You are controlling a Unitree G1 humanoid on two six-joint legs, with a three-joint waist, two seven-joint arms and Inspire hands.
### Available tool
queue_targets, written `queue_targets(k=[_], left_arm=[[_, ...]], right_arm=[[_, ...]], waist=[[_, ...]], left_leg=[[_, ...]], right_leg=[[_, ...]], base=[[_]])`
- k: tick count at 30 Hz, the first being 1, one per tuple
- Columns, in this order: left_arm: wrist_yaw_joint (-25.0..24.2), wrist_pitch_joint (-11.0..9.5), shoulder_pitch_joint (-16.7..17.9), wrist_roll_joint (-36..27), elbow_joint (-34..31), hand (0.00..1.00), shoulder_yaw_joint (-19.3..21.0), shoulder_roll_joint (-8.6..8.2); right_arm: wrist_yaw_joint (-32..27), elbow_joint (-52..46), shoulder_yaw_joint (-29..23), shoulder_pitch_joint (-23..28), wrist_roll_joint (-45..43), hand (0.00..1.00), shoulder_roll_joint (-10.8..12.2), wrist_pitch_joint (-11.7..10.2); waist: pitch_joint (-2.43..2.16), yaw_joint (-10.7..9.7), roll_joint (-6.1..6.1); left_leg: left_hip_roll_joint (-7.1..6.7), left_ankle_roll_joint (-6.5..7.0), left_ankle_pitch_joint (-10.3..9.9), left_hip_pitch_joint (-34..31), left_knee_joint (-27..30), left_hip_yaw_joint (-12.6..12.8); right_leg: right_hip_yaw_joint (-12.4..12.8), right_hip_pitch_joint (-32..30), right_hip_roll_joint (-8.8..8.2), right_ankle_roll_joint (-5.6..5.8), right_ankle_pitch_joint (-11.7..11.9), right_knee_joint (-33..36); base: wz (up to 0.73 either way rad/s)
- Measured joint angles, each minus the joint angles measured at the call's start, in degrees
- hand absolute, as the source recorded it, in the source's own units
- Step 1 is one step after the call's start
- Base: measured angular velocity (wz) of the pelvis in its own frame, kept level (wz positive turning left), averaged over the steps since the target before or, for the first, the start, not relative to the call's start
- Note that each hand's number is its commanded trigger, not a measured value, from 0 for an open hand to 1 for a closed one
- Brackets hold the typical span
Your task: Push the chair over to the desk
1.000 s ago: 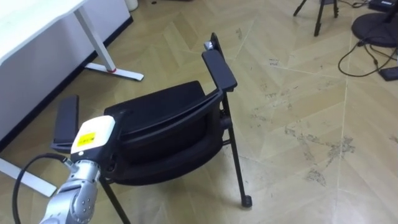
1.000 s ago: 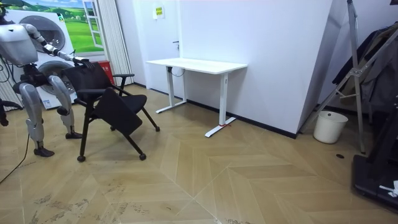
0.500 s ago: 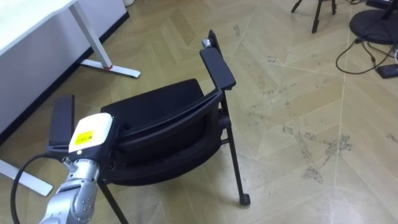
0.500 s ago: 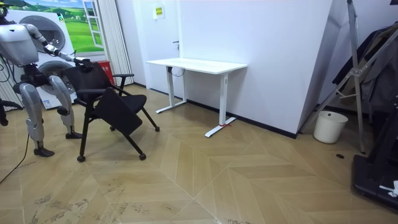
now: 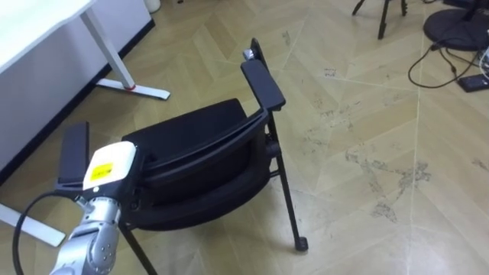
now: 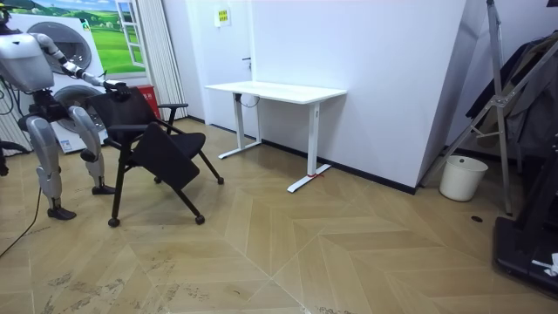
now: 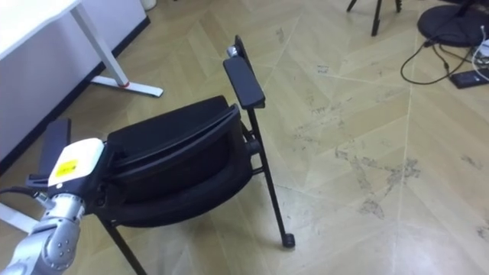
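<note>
— Where is the left hand (image 5: 108, 163)?
— On the black chair (image 5: 200, 149), at the left end of its backrest, against the top edge. I cannot tell whether it grips or only presses, because the backrest hides its front.
— And the chair itself?
— It stands on the parquet floor (image 5: 359, 114) just before the robot, back toward it, with a padded armrest (image 5: 262, 74) on the right side. The white desk (image 5: 34, 30) is to the robot's left, apart from the chair. Cables (image 5: 447, 61) lie far right.
</note>
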Motion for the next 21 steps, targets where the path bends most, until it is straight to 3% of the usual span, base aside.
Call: queue_targets(k=[6,10,12,15,18,21], left_arm=[[0.7,-0.4,0.1,-0.1,0.3,1.0,0.3,1.05],[0.8,-1.8,0.1,-1.1,0.3,1.0,0.4,3.88],[1.8,-2.9,0.1,-1.2,1.3,1.0,1.0,4.82],[3.7,-3.6,0.1,-2.1,2.7,1.0,1.3,5.58],[6.5,-5.8,0.2,-2.9,5.4,1.0,1.5,6.58],[7.8,-6.2,1.4,-3.4,5.7,1.0,1.6,7.31]], right_arm=[[0.0,-0.1,-4.8,1.9,0.6,0.0,-0.8,0.4],[-0.4,-2.4,-9.5,3.6,2.4,0.0,-1.2,0.2],[-1.4,-3.8,-13.0,4.0,3.1,0.0,-1.2,-0.4],[-4.4,-9.3,-16.2,5.7,4.9,0.0,-1.3,-1.3],[-8.2,-17.4,-18.7,6.8,7.3,0.0,-1.2,-3.0],[-14.7,-31.8,-20.1,8.8,6.7,0.0,0.1,-5.2]], waist=[[-0.06,-0.6,-1.17],[-0.26,-1.3,-2.45],[-0.42,-1.7,-2.43],[-0.48,-2.1,-2.63],[-0.59,-2.7,-2.3],[-0.78,-3.4,-1.98]], left_leg=[[-0.02,0.01,0.0,0.1,0.1,0.0],[0.02,0.02,0.0,-0.3,0.3,0.0],[0.01,0.02,0.0,-0.4,0.3,0.0],[0.03,0.02,0.0,-0.4,0.3,0.3],[0.08,0.02,0.0,-0.5,0.2,0.9],[0.07,0.05,0.0,-0.5,-0.2,1.0]], right_leg=[[0.2,-0.1,-0.02,0.04,-0.1,0.1],[0.4,-0.5,0.02,0.04,-0.1,0.1],[0.5,-0.5,0.02,0.04,-0.1,0.2],[1.0,-0.9,0.07,0.02,-0.1,0.5],[1.9,-1.6,0.1,0.03,-0.1,1.1],[2.1,-1.9,0.1,0.05,-0.1,1.0]], base=[[-0.01],[0.0],[0.0],[-0.07],[-0.12],[-0.05]])
